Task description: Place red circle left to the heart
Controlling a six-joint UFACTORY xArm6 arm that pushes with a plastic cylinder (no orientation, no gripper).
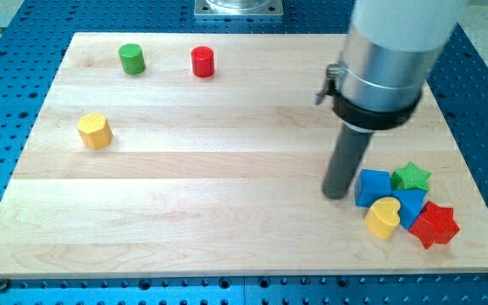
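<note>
Red circle placement begins from my tip, a plain rod end with no jaws to part or close, so no clamping state applies. It rests on the wooden board just beside the left face of the upper blue block, at the view's right. To the right and in front of that sit a green star, a second blue block, a red star and the yellow heart, all packed in one cluster. The red circle stands well apart, near the view's top, right of a green cylinder; a yellow hexagonal block lies at the view's left.

Procedure, as judged:
1. Withdraw from the cluster without nudging the blue block.
2. Travel around to the far upper-left side of the red circle.
3. Push through its centre, diagonally toward the bare board left of the heart.
4. Stop short of contact, since overshoot would displace the heart.
</note>
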